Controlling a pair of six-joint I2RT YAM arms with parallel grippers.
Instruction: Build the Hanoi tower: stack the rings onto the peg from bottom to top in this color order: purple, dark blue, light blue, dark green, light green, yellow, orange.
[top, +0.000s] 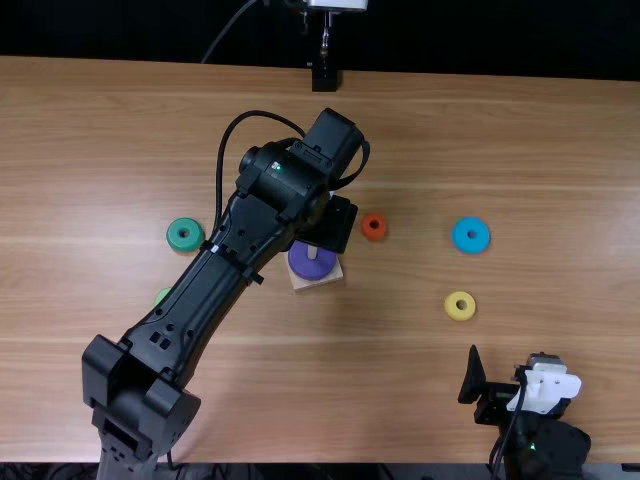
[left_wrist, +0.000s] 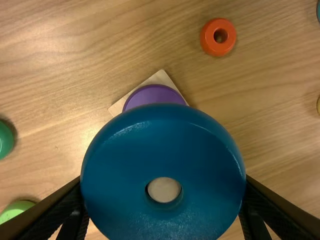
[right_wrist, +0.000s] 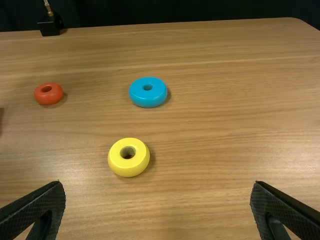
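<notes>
The left gripper (top: 328, 225) is holding one dark blue ring (left_wrist: 165, 130), its jaws standing apart by the ring's width and pressing on opposite sides. Through the hole, the pale top of one peg (top: 312, 253) is showing. The right gripper (top: 507, 362) is holding nothing; its jaws are standing wide open. One purple ring (top: 312, 266) is sitting around the peg, on one square wooden base (top: 322, 284). The other five rings are lying loose on the counter (top: 400, 385): one orange (top: 374, 226) near the base, one light blue (top: 471, 235) and one yellow (top: 460, 306) farther right, and two green, one dark (top: 185, 234), one light (left_wrist: 16, 210), to the left.
</notes>
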